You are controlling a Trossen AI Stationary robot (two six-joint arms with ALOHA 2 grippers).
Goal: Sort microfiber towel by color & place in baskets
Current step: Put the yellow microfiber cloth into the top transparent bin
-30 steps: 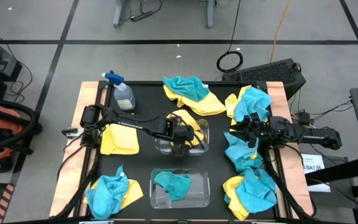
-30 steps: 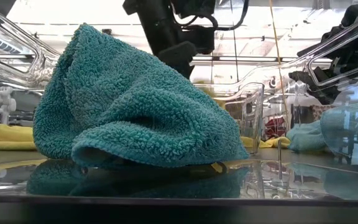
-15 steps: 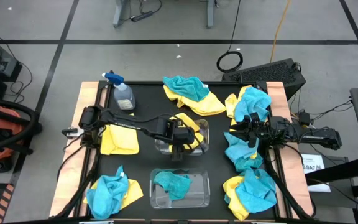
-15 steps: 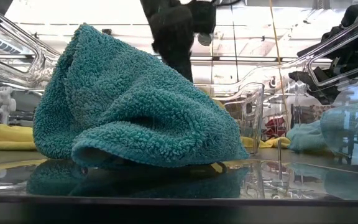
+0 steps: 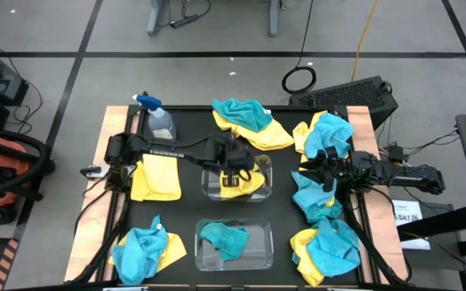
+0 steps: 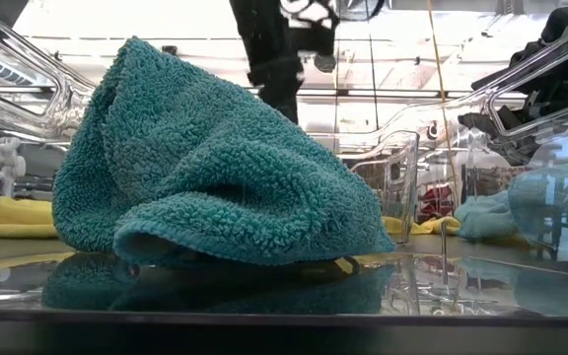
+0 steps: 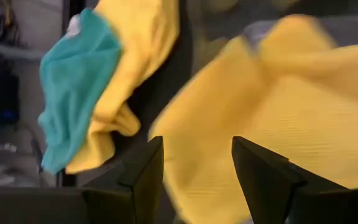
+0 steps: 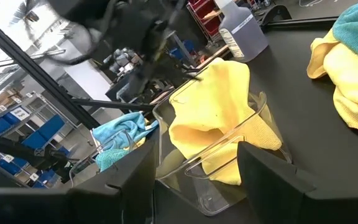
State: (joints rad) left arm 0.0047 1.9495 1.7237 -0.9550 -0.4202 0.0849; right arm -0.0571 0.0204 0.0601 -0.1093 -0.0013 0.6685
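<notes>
My left gripper [image 5: 231, 168] hangs open over the far clear basket [image 5: 263, 187] at the table's middle. A yellow towel [image 7: 291, 112] lies crumpled in that basket under the open fingers, just released; it also shows in the right wrist view [image 8: 213, 118]. The near basket [image 5: 259, 257] holds one teal towel [image 6: 215, 168], heaped on the basket's floor. My right gripper [image 8: 194, 186] waits open at the table's right side [image 5: 307, 172], pointing toward the far basket.
Loose towels lie around the table: a yellow one at the left [image 5: 156, 179], mixed teal and yellow heaps at the near left [image 5: 146, 246], far middle [image 5: 249, 121], far right [image 5: 324, 133] and near right [image 5: 328, 246]. A spray bottle [image 5: 158, 121] stands far left.
My left gripper has risen above the far basket and drawn back a little toward the table's far edge. The yellow towel is left lying in the basket. The right arm has kept still.
</notes>
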